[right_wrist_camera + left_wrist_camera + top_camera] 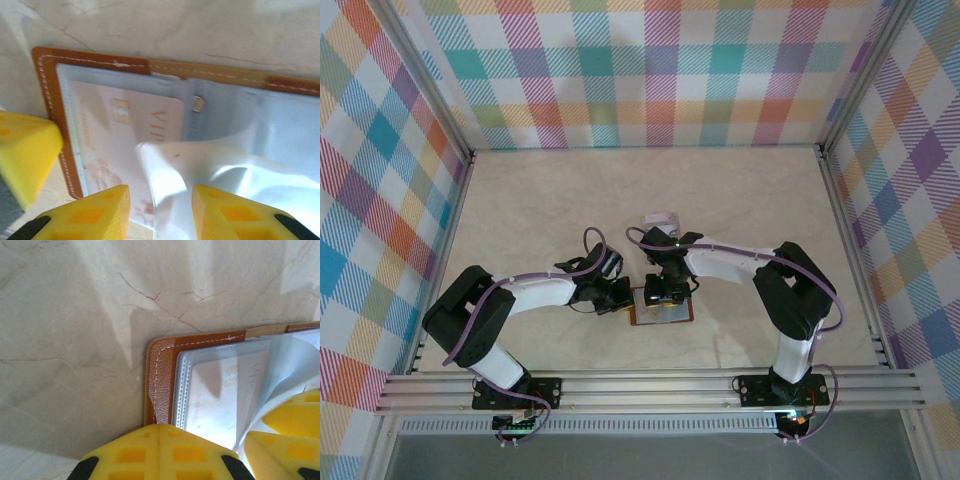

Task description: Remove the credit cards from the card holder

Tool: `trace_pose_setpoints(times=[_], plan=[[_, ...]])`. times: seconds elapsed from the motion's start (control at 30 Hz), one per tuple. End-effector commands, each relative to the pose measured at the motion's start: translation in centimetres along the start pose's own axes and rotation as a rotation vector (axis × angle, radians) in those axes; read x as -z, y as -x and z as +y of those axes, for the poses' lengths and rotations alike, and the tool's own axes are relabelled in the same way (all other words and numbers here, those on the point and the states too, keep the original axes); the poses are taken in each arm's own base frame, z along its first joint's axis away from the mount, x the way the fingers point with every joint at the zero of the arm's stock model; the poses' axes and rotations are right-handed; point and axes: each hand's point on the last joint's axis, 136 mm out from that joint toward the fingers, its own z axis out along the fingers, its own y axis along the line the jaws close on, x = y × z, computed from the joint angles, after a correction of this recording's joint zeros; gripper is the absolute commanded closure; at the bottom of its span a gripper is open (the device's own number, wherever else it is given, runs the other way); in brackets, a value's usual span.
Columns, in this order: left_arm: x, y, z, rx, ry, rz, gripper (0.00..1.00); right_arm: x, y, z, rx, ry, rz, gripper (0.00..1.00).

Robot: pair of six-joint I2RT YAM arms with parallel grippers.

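Card holder (661, 308) on table (620, 190) ctr; card (115, 135) inside sleeve (240, 120).

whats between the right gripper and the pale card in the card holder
A curled clear plastic sleeve page, rising between the pale card and the right gripper; the right wrist view shows it.

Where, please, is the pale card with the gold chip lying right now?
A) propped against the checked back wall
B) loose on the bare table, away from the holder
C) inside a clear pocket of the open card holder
C: in the right wrist view the pale card lies flat behind a clear sleeve, framed by the stitched brown rim of the card holder.
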Motion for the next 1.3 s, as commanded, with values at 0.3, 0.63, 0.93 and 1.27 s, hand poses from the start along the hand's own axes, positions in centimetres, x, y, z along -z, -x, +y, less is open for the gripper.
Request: trace_pose_setpoints(times=[0.3,0.63,0.93,1.27], plan=[[-0.4,-1.0,2.3,0.026,0.093,0.054,0.97,2.6,-0.3,-2.6,0.028,-0.160,-0.040,0.60],[0.0,-0.6,1.6,0.013,0.091,0.052,0.97,3.1,-0.3,-4.9,0.050,-0.280,-0.057,0.60],[0.9,-0.6,1.1,0.010,0.096,0.053,0.97,1.9,-0.6,-5.8,0.054,-0.311,-0.041,0.60],[2.1,-0.2,0.0,0.001,0.082,0.031,0.97,2.9,0.0,-5.1,0.076,-0.293,-0.064,0.60]])
